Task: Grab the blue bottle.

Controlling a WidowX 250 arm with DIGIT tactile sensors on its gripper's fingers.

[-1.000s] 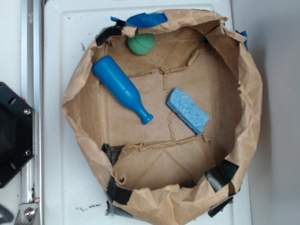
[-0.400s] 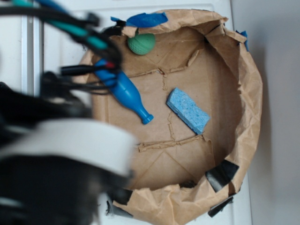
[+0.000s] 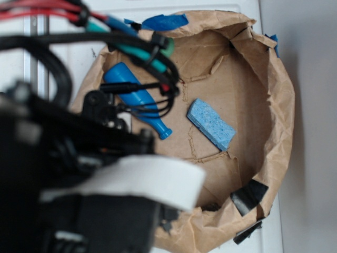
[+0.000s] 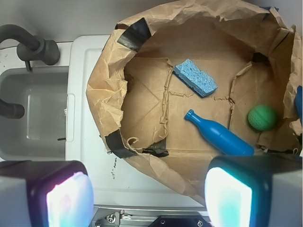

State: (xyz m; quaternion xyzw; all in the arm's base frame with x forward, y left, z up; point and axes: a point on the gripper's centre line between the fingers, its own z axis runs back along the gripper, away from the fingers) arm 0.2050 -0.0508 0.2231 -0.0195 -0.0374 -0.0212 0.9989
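The blue bottle [image 3: 138, 98] lies on its side in the left part of a brown paper basin [image 3: 281, 100], neck pointing toward the middle. My arm and its cables cross over its body in the exterior view. In the wrist view the bottle [image 4: 218, 135] lies whole, beyond my right finger. My gripper [image 4: 148, 197] is open and empty, high above the basin's near rim and the white counter. Its two pads [image 4: 230, 196] stand wide apart with nothing between them.
A light blue sponge [image 3: 210, 124] [image 4: 195, 78] lies in the basin's middle. A small green ball [image 4: 262, 117] sits past the bottle's base, mostly hidden by cables in the exterior view. A grey sink [image 4: 33, 113] with a dark faucet [image 4: 35, 48] adjoins the white counter [image 4: 90, 175].
My arm has swung into the exterior view from the left and moved further right over the basin's left side, now covering part of the bottle and the green ball. The objects have not moved.
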